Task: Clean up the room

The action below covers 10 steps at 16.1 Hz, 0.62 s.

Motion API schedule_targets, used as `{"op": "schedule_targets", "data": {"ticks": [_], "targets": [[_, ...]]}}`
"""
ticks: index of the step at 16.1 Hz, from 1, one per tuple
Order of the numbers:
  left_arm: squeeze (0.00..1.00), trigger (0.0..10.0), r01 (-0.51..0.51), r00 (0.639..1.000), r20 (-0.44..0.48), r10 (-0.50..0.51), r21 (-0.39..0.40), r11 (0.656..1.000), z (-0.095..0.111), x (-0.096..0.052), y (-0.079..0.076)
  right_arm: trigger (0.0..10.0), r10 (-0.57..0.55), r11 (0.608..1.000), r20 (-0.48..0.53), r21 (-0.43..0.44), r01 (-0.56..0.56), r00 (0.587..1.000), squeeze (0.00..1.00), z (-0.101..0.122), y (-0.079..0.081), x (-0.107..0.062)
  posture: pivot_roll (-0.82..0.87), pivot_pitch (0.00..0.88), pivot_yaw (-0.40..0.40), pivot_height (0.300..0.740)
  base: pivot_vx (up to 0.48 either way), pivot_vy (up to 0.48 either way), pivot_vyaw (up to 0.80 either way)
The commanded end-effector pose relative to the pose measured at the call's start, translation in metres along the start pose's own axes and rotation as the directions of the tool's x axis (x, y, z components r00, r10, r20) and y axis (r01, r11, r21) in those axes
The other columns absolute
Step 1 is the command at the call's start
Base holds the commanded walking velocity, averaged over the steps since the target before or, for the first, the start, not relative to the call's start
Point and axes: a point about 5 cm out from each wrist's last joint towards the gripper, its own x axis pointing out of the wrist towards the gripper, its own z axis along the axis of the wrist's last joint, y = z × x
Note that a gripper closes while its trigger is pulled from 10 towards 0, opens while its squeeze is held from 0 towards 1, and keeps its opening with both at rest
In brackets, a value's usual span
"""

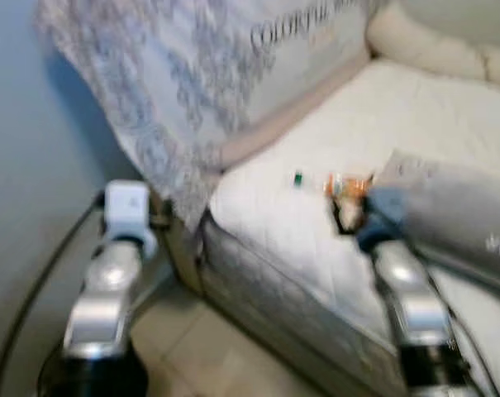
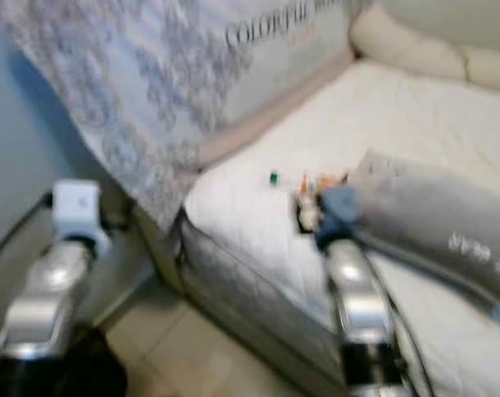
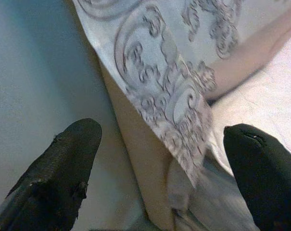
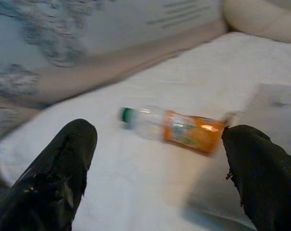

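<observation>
A clear plastic bottle (image 4: 171,127) with a green cap and an orange label lies on its side on the white mattress of a bed. My right gripper (image 4: 159,178) is open just short of the bottle, and the bottle lies in line with the gap between the two black fingers. In the eye views the bottle (image 1: 336,186) lies just beyond my right arm's wrist. My left gripper (image 3: 159,178) is open and held off the bed's left corner, facing the patterned throw (image 3: 174,91).
A grey patterned throw (image 1: 192,83) hangs over the bed's headboard. A grey cushion (image 1: 464,207) lies on the mattress right of the bottle. A blue-grey wall (image 1: 35,165) stands at left, with tiled floor (image 1: 200,356) below and a black cable (image 1: 43,273).
</observation>
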Motion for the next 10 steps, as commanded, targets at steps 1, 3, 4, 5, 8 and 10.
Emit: {"op": "schedule_targets", "data": {"ticks": [1, 3, 4, 5, 8, 10], "targets": [[0.00, 10.0, 0.019, 1.000, 0.014, -0.019, 0.005, 1.000, 0.0046, 0.0011, -0.0058, 10.0, -0.034, 0.999, 0.012, -0.027, 0.035, 0.999, 0.00, 0.0025, -0.0114, 0.0000, -0.07, 0.000, 0.037, 0.740, 0.326, 0.000, 0.00], [0.00, 10.0, 0.022, 1.000, 0.013, -0.022, 0.007, 1.000, 0.0046, 0.0012, -0.0064, 10.0, -0.025, 0.999, 0.013, -0.035, 0.026, 1.000, 0.00, 0.0021, -0.0100, 0.0003, -0.07, 0.000, 0.038, 0.740, 0.324, 0.000, 0.00], [0.00, 10.0, 0.022, 1.000, 0.013, -0.023, 0.007, 1.000, 0.0046, 0.0012, -0.0064, 10.0, -0.026, 0.999, 0.012, -0.035, 0.026, 1.000, 0.00, 0.0019, -0.0099, 0.0003, -0.07, 0.000, 0.038, 0.740, 0.330, 0.000, 0.00], [0.00, 10.0, 0.023, 1.000, 0.014, -0.023, 0.007, 1.000, 0.0047, 0.0013, -0.0063, 10.0, -0.027, 0.999, 0.012, -0.034, 0.027, 1.000, 0.00, 0.0019, -0.0098, 0.0004, -0.07, 0.000, 0.038, 0.740, 0.326, 0.000, 0.00], [0.00, 10.0, 0.022, 1.000, 0.014, -0.022, 0.007, 1.000, 0.0052, 0.0018, -0.0059, 10.0, -0.031, 0.999, 0.012, -0.035, 0.032, 0.999, 0.00, 0.0019, -0.0097, 0.0010, -0.07, 0.000, 0.039, 0.740, 0.329, 0.000, 0.00], [0.00, 10.0, 0.024, 1.000, 0.014, -0.024, 0.007, 1.000, 0.0053, 0.0018, -0.0062, 10.0, -0.031, 0.999, 0.013, -0.039, 0.032, 0.999, 0.00, 0.0017, -0.0101, 0.0012, -0.07, 0.000, 0.039, 0.740, 0.322, 0.000, 0.00]]}}
